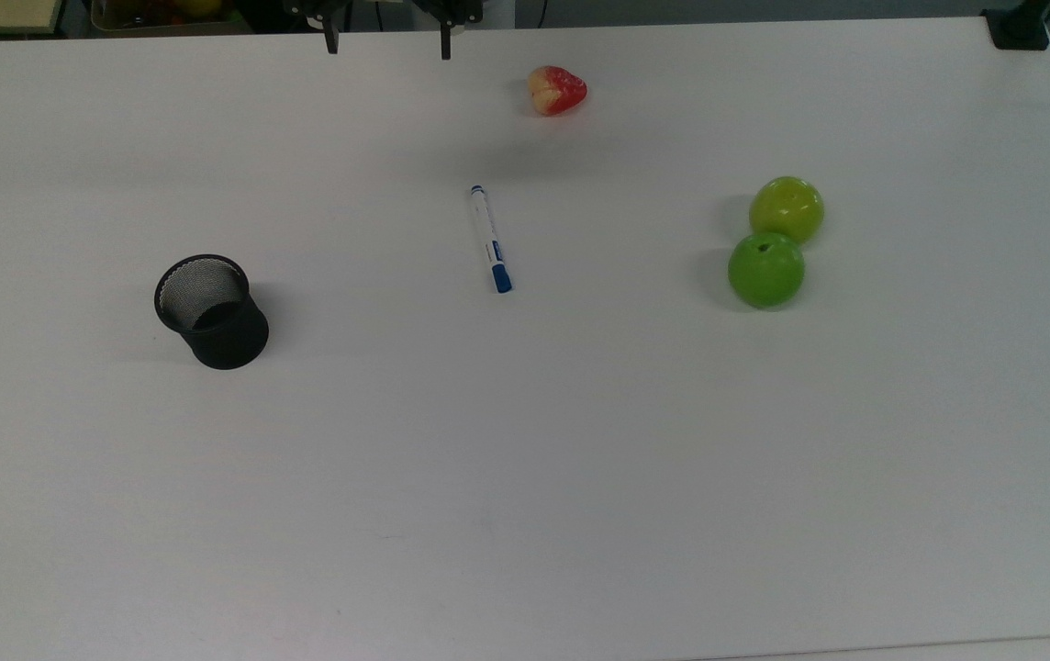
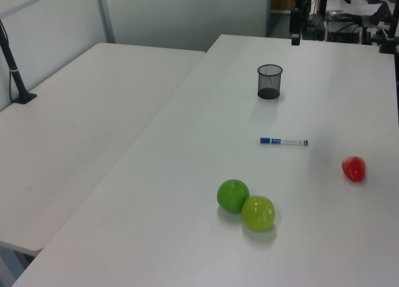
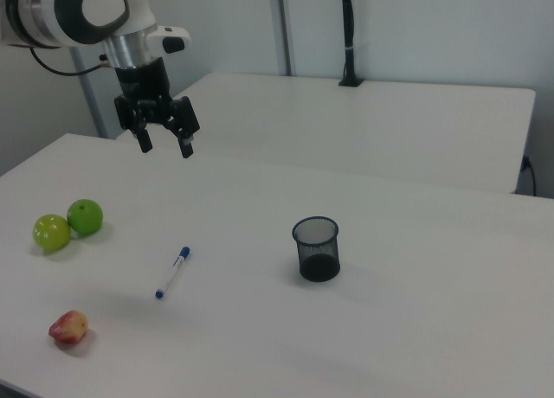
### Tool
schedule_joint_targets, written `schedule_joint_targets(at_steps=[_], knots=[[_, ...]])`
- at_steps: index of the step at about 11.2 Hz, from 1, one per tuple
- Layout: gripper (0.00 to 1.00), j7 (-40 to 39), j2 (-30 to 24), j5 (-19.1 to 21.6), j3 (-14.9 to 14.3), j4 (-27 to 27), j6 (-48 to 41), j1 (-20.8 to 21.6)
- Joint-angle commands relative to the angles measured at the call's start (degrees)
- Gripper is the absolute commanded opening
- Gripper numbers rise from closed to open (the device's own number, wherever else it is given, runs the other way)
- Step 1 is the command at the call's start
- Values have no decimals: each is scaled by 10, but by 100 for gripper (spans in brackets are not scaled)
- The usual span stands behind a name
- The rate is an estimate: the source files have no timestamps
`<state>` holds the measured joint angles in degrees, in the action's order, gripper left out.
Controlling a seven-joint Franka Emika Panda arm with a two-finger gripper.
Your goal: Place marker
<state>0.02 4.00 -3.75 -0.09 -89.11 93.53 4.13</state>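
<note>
The marker (image 1: 490,239) lies flat on the white table (image 1: 525,477), white with a blue cap toward the near edge in the top view; it also appears in the left view (image 2: 283,141) and the right view (image 3: 172,272). My gripper (image 3: 165,146) hangs open and empty, high above the table and well away from the marker. Its two fingertips (image 1: 331,43) poke in at the top edge of the top view. A black mesh cup (image 1: 211,311) stands upright to the marker's left in the top view, also seen as the cup (image 3: 316,248) in the right view.
Two green apples (image 1: 773,243) sit touching at the top view's right. A red-and-yellow fruit (image 1: 556,90) lies near the table's far edge. A second white table (image 2: 75,125) adjoins on the left view's left, with a black post (image 2: 15,75) on it.
</note>
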Motion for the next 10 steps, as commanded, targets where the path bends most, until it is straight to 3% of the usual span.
schedule_joint_targets(at_steps=[1, 3, 6, 10], knots=[[100, -13, -7, -3, 10, -12, 24, 16], [100, -6, -6, -3, 31, -14, 24, 16], [100, -12, -5, 2, 36, -31, 25, 14], [100, -6, -2, 2, 35, -146, 128, 18]])
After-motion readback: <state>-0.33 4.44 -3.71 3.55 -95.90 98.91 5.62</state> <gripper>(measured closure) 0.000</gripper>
